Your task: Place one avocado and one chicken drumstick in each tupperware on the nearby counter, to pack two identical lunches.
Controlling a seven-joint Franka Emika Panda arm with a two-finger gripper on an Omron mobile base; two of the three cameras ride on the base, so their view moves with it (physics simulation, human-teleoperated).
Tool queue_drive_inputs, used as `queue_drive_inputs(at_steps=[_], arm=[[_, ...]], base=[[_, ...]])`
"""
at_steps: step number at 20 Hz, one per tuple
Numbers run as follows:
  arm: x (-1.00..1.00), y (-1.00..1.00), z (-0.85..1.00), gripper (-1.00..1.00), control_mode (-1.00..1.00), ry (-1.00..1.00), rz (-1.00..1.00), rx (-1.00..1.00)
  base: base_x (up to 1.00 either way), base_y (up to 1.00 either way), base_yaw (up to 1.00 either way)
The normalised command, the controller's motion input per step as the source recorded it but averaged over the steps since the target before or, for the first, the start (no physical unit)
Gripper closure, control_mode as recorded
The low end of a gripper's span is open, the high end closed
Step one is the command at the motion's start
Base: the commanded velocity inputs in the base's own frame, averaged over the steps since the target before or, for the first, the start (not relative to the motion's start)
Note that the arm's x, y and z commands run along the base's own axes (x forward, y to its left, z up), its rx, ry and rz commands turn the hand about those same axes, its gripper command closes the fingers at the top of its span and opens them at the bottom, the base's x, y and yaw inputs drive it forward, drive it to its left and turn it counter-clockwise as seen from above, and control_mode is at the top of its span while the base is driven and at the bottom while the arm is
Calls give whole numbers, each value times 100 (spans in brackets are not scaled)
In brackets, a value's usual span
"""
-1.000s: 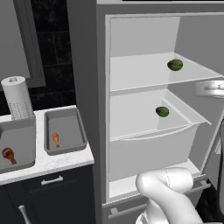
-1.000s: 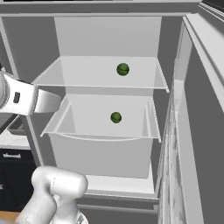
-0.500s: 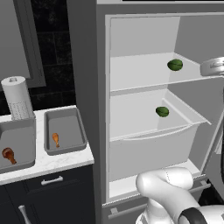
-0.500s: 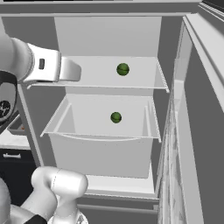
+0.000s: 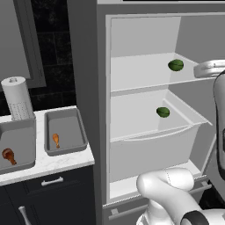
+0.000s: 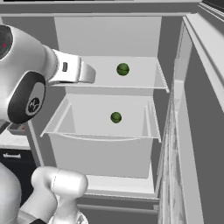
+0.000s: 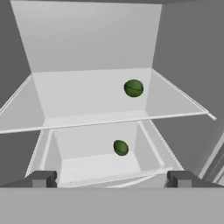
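With its gripper [image 7: 111,178] spread wide and holding nothing in front of the open fridge, the arm risks nudging the round upper-shelf avocado [image 7: 134,88] so it rolls away, or clipping the shelf edge [image 7: 131,119] above the lower-shelf avocado [image 7: 120,148].

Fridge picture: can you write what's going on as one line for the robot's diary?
gripper: open, empty, facing fridge | round green avocado, upper shelf | round green avocado, lower shelf | shallow grey trays: one orange-brown drumstick each, no avocado
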Motion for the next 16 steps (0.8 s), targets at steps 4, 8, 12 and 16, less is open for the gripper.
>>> queue_drive_inputs(at_steps=[4,8,12,16], arm=[[68,-24,-15,-100,-100,-4,0,0],[59,-37,-2,-100,-100,0,0,4],[43,-21,0,-100,-100,6,0,4],[56,-10,0,-100,-100,3,0,0]], base=[[0,0,0],[0,0,0],[0,0,0],[0,0,0]])
